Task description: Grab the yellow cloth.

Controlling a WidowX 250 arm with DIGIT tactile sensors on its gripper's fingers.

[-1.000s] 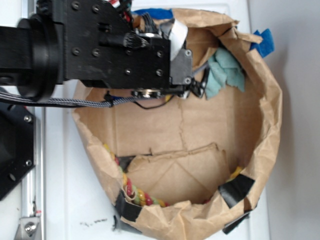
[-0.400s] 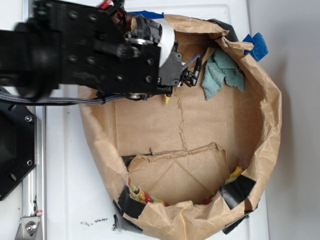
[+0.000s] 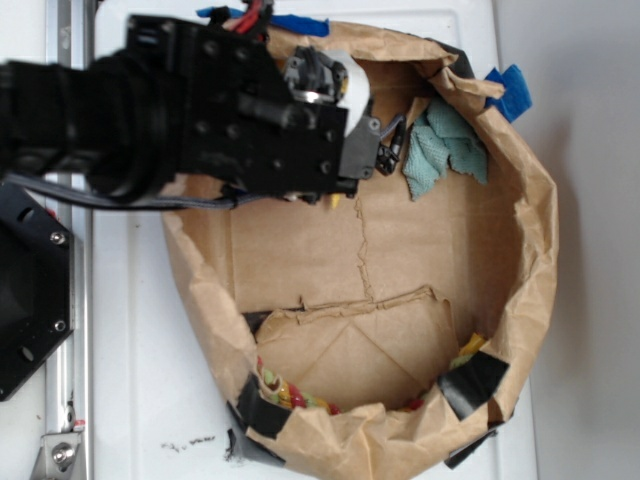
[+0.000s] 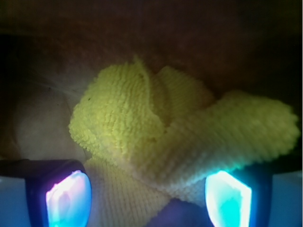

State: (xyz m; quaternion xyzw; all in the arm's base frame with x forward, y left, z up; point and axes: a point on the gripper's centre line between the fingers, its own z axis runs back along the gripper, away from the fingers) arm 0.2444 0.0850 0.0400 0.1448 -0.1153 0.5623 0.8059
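The yellow cloth (image 4: 180, 137) is a bright terry rag, bunched in folds, and it fills the wrist view on the brown bag floor. My gripper (image 4: 149, 196) is open, with one lit finger on each side of the cloth's near part and the cloth lying between them. In the exterior view my gripper (image 3: 388, 152) reaches into the upper left of the paper bag (image 3: 540, 250). Only a small yellow tip of the cloth (image 3: 334, 200) peeks out under the black wrist; the rest is hidden by the arm.
A teal-green rag (image 3: 445, 150) lies against the bag's far wall, just right of my gripper. A yellow-red-green braided rope (image 3: 290, 392) lies along the bag's near rim. Black tape patches (image 3: 472, 385) sit on the rim. The bag stands on a white surface (image 3: 140, 380).
The arm has moved a little down in the exterior view, and the wrist has turned. The bag's left wall has shifted, hiding more of the rope.
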